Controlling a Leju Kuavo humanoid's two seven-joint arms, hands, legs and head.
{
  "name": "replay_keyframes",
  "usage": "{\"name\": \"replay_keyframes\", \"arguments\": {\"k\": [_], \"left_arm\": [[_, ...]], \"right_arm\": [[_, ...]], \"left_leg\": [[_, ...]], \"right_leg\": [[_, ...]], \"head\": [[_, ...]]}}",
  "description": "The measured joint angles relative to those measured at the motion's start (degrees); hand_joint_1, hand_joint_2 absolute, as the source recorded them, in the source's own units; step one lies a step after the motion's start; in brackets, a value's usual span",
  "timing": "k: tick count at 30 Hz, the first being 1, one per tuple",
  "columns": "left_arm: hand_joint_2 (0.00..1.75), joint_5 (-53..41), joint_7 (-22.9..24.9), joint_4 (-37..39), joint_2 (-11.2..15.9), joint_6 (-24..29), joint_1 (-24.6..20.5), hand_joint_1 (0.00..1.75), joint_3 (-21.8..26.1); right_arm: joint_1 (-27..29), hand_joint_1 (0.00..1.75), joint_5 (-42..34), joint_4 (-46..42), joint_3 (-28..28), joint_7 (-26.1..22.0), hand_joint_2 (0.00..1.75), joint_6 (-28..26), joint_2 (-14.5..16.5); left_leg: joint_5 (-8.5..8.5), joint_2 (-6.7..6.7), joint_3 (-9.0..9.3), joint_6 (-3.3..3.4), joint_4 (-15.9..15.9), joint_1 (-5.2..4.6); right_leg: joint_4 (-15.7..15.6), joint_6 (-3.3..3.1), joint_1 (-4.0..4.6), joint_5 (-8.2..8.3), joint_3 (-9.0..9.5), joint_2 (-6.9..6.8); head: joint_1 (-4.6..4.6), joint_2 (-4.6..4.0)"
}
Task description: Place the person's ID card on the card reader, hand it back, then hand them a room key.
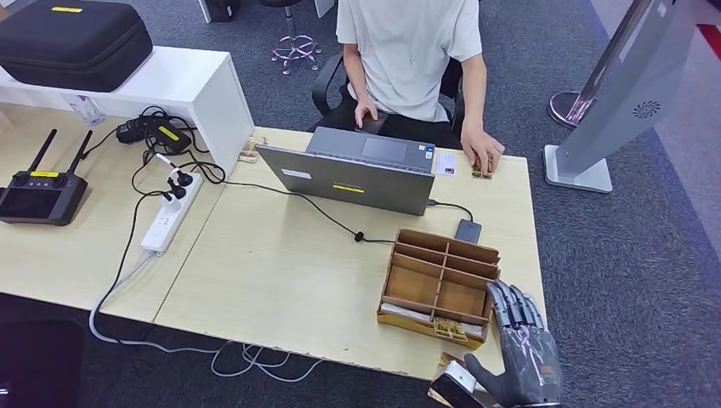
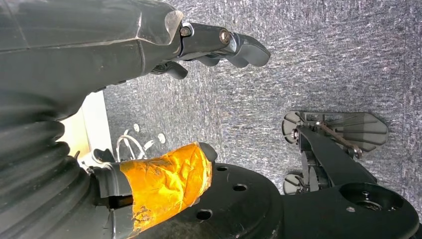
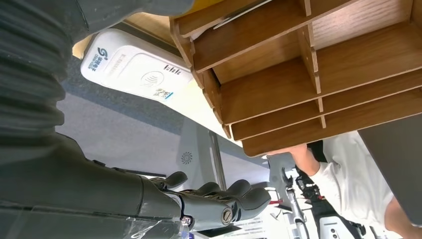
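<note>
A small white ID card [image 1: 445, 163] lies on the far side of the table, beside the person's hand [image 1: 482, 157], which rests next to a small wooden block. The white card reader [image 3: 137, 72] sits at the table's near right edge, partly under my right hand [image 1: 520, 348] in the head view. That hand hovers beside the wooden divided organiser [image 1: 438, 285], fingers stretched out and apart, holding nothing. A pale card [image 1: 406, 312] lies in the organiser's near left compartment. My left hand [image 2: 219, 47] hangs over the carpet, fingers apart and empty.
An open grey laptop [image 1: 357, 174] stands between the person and the organiser, its cable running across the table. A small black box [image 1: 468, 230] lies behind the organiser. Left are a power strip [image 1: 170, 212], a black controller [image 1: 38, 191] and a black case [image 1: 72, 38].
</note>
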Motion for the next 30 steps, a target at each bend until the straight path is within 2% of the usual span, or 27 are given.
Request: {"name": "replay_keyframes", "arguments": {"k": [21,30], "left_arm": [[1.75,-0.37,0.0,0.0,0.04,-0.38,-0.06,0.0,0.0],[1.75,-0.37,0.0,0.0,0.05,-0.39,-0.06,0.0,0.0]], "right_arm": [[-3.08,0.0,2.45,5.99,8.09,-0.01,1.75,-0.24,1.1],[-3.65,0.0,2.47,7.44,9.38,-0.01,1.75,-0.27,1.32]], "left_leg": [[0.01,0.0,0.01,-0.01,-0.01,0.01],[0.01,0.0,0.0,-0.01,-0.01,0.0]], "right_leg": [[0.01,-0.01,0.0,0.0,0.0,0.0],[0.01,0.0,0.0,0.0,0.0,0.0]], "head": [[-0.01,-0.01],[0.0,-0.01]]}}
